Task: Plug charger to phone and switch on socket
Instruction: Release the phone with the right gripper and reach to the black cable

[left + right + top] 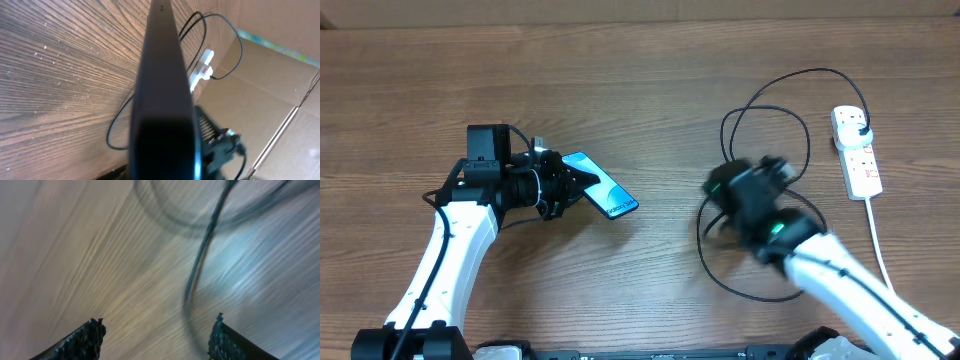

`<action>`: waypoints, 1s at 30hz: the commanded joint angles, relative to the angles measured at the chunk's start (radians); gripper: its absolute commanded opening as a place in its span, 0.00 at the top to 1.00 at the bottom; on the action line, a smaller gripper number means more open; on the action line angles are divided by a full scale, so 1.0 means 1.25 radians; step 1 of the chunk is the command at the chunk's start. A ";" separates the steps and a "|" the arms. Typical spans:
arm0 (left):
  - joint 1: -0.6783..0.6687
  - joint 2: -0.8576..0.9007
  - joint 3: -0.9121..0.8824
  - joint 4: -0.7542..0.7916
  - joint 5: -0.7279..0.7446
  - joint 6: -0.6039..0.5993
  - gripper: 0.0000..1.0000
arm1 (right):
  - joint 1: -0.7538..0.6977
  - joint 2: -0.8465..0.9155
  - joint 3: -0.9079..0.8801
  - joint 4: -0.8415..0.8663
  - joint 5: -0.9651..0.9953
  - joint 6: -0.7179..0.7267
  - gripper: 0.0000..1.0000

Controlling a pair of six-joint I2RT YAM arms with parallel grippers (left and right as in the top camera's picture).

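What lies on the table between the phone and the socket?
The overhead view shows the open right hand and loose black loops of the charger between the phone and the socket.

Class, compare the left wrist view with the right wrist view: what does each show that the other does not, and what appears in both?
Only the left wrist view shows the phone, seen edge-on and very close, with the white socket strip beyond it. Only the right wrist view shows the right hand up close, its two dark fingers apart with nothing between them; that picture is blurred. Both show the black charger cable lying on the wooden table, and the right hand.
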 commanded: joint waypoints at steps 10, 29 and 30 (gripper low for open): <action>-0.001 0.001 0.001 0.003 0.017 0.047 0.96 | -0.289 0.276 0.284 -0.159 -0.148 -0.260 0.46; -0.001 0.001 0.001 -0.018 0.015 0.047 0.96 | -0.276 0.483 0.317 -0.096 -0.152 -0.218 0.57; -0.001 0.001 0.001 -0.019 0.015 0.047 0.96 | -0.276 0.490 0.317 -0.092 -0.152 -0.218 0.57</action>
